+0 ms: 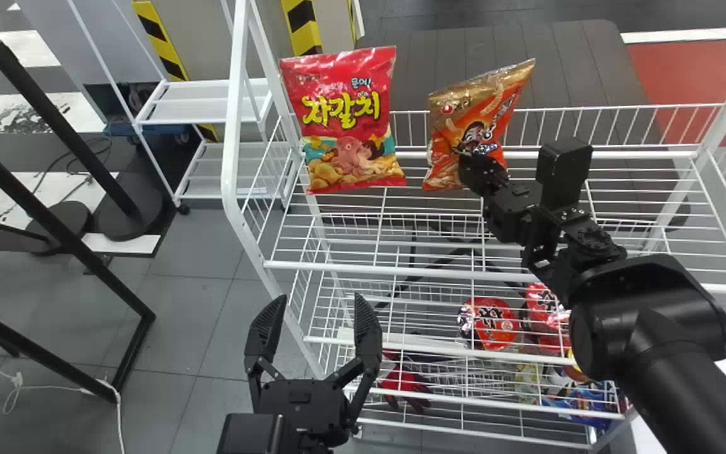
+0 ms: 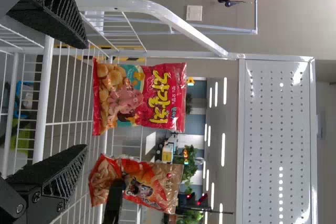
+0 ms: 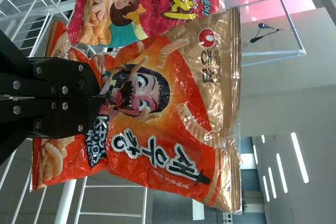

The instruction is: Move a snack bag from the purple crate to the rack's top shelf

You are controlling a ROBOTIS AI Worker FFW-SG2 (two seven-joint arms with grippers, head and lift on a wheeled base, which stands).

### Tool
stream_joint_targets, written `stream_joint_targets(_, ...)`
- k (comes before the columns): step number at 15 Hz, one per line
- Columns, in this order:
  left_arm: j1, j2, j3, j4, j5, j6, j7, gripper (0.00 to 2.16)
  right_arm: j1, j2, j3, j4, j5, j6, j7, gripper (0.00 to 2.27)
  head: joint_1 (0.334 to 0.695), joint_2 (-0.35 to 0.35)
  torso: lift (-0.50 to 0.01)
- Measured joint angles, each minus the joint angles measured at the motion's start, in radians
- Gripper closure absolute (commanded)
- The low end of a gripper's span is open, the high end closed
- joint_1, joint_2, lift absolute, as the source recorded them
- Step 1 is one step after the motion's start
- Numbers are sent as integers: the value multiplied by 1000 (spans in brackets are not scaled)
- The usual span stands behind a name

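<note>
Snack bag, orange and gold, leans at the upper right of centre in the head view, at the rack's top shelf — its lower part pinched between the closed fingers of the right gripper. Upper centre, a red bag stands beside it. Lower centre, the left gripper has its fingers wide apart.

One snack bag is coloured in orange and gold, the neighbouring bag is printed in red with yellow letters and a teal band, the rack is painted in white, and the strips are striped in yellow and black.
</note>
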Motion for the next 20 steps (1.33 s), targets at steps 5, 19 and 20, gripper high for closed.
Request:
stream_joint_targets(5, 7, 0, -2, 1, -4, -15, 8, 154, -8, 0, 2, 20, -29, -9, 1, 1345, 695, 166, 0)
stream_joint_targets(19, 16, 0, 3, 6, -4, -38, 15, 154, 18, 0, 11, 12, -17, -25, 3, 49, 695, 178, 0)
stream_joint_targets(20, 16, 0, 3, 6, -4, -39, 15, 154, 24, 0, 11, 6, -12, -30, 3, 49, 695, 180, 0)
